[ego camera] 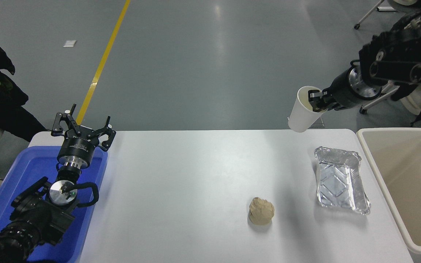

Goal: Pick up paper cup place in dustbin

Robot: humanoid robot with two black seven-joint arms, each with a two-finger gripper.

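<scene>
Jaws of the right gripper (316, 101) pinch the paper cup's (303, 111) rim, holding it tilted above the bench's (196, 190) far right; left gripper (83, 128) gapes open.

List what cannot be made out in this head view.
- The dustbin: its right side and near corner are cut off by the picture's edges.
- The paper cup, held up by the right gripper: the inside is hidden by its tilt and the gripper at the rim.
- The blue tray: largely covered by the left gripper and its arm.
- The right arm: cut off by the right edge.
</scene>
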